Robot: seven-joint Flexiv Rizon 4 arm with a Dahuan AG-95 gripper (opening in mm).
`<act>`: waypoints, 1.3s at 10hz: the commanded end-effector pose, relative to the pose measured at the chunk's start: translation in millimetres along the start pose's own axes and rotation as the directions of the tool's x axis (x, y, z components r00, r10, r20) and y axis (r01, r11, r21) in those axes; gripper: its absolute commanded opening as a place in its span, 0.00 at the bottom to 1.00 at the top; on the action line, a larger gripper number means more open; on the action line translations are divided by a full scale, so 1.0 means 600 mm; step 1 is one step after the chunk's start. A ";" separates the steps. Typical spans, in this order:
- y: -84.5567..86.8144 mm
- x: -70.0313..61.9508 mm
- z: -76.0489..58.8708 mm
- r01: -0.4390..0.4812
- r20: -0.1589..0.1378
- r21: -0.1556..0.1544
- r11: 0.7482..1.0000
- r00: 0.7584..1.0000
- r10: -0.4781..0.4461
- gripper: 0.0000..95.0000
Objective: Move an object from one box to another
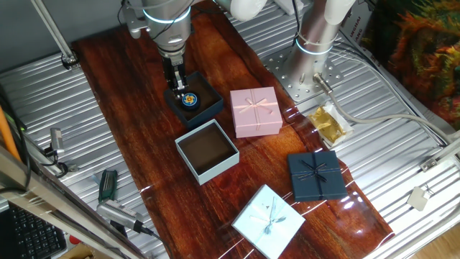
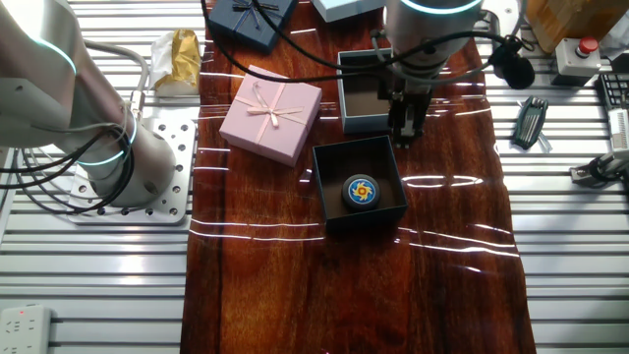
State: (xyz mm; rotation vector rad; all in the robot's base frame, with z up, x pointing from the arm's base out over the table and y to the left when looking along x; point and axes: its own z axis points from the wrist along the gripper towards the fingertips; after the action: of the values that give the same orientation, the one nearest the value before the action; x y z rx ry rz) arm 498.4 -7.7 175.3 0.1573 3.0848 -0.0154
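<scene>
The small disc [image 1: 189,99], blue-rimmed with a yellow-orange centre, lies inside the small dark navy box [image 1: 210,108] at the far end of the wooden board. It also shows in the other fixed view [image 2: 361,191], in the middle of the navy box [image 2: 329,169]. My gripper [image 1: 177,80] hangs at the box's edge, beside the disc and not touching it. Its fingers stand a little apart and hold nothing. In the other fixed view the gripper [image 2: 410,133] is between the navy box and the pale blue lidless box [image 2: 345,96] with a brown inside [image 1: 208,147].
A pink gift box [image 1: 256,111] with a bow sits next to both boxes. A flat navy gift box [image 1: 317,175] and a pale blue gift box [image 1: 269,221], both with bows, lie nearer the front. A gold wrapper [image 1: 328,122] and hex keys [image 2: 529,122] lie off the board.
</scene>
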 end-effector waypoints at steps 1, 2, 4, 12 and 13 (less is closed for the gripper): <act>-0.001 0.001 -0.001 0.002 0.001 0.000 1.000 1.000 -0.002 0.00; -0.001 0.001 -0.001 0.003 0.000 0.001 1.000 1.000 -0.003 0.00; -0.001 0.001 -0.001 0.007 -0.002 0.001 1.000 1.000 -0.007 0.00; -0.024 0.044 0.015 0.153 -0.047 0.095 0.984 0.988 -0.149 0.00; -0.028 0.050 0.016 0.163 -0.053 0.094 0.982 0.986 -0.158 0.00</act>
State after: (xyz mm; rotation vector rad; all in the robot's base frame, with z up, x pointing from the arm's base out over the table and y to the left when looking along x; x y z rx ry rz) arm 470.4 -20.3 164.8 -0.0761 3.1226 -0.1741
